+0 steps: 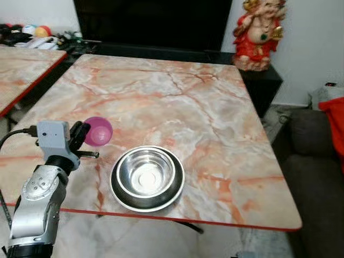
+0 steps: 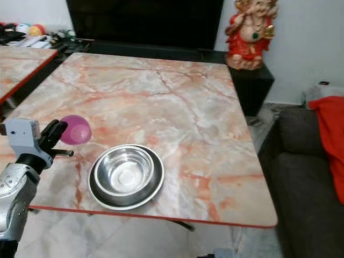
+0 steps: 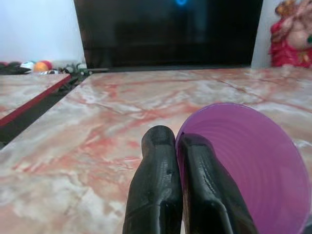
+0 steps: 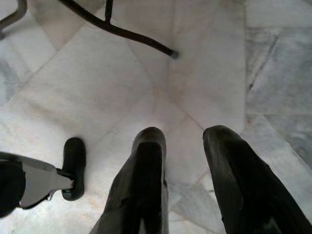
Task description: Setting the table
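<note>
Left hand (image 3: 178,161) pinches purple cup's (image 3: 253,165) rim above table (image 1: 204,107).

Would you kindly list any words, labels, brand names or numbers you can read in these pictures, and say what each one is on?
None can be read.
The purple cup held in the left claw, the steel bowl, the marble table, the red figurine and the dark screen show no legible text.

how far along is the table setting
Done: a steel bowl sits inside a dark plate near the table's front edge. In hand: the left gripper pinches a purple cup by its rim. Left: setting the cup down.
</note>
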Robot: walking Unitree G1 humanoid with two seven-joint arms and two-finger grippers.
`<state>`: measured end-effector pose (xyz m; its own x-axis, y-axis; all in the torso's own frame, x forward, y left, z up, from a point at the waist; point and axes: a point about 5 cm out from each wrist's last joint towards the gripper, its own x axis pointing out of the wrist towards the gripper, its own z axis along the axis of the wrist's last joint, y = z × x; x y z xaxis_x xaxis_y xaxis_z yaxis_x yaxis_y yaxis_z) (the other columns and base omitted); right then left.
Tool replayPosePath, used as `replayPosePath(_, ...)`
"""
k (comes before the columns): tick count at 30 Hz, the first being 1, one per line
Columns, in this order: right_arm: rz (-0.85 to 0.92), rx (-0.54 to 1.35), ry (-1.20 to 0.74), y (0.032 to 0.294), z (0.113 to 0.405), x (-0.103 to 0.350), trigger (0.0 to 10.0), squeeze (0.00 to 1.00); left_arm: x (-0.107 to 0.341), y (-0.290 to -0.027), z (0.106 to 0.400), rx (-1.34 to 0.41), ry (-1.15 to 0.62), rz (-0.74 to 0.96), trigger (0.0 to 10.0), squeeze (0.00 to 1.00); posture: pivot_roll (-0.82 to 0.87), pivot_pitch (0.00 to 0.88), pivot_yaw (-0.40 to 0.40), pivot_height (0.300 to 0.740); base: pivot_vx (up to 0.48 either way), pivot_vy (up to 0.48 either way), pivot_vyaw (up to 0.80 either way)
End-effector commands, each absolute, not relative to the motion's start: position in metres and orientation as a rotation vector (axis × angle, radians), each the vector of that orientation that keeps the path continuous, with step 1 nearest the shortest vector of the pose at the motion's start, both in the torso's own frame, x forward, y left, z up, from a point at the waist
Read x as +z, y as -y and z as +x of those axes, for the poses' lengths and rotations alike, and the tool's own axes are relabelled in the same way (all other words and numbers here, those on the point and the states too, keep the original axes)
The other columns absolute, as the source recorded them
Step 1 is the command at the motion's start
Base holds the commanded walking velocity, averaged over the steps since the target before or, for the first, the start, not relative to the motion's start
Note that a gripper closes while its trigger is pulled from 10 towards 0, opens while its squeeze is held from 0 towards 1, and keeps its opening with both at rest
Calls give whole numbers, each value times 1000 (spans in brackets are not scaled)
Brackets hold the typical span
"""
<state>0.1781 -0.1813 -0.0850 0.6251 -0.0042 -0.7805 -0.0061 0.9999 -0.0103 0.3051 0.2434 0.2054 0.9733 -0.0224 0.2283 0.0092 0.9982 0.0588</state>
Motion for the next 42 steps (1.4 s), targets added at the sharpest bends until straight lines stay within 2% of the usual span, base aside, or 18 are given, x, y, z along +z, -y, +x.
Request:
replayPosePath(1, -25, -20, -934, 190, 166, -89, 10000, 0, 219, -239, 306, -58, 263, 50, 10000, 0, 58, 114, -24, 740, 0, 0, 0)
replayPosePath(10, -24, -12, -936, 190, 167, -89, 10000, 0, 236, -254, 318, 21, 173, 44, 10000, 0, 63, 128, -23, 740, 0, 0, 0)
replayPosePath(15, -23, -14, -936, 189, 167, -89, 10000, 0, 235, -263, 329, 41, 18, 61, 10000, 0, 63, 129, -18, 740, 0, 0, 0)
replayPosePath(21, -18, -10, -935, 187, 167, -90, 10000, 0, 222, -265, 337, -25, -175, 33, 10000, 0, 67, 134, -12, 740, 0, 0, 0)
replayPosePath(25, -16, -12, -937, 186, 166, -90, 10000, 0, 219, -263, 338, -58, -214, 49, 10000, 0, 64, 134, -8, 740, 0, 0, 0)
replayPosePath(42, -14, -11, -943, 186, 163, -91, 10000, 0, 216, -264, 342, 0, -271, -26, 10000, 20, 66, 120, -4, 740, 0, 0, 0)
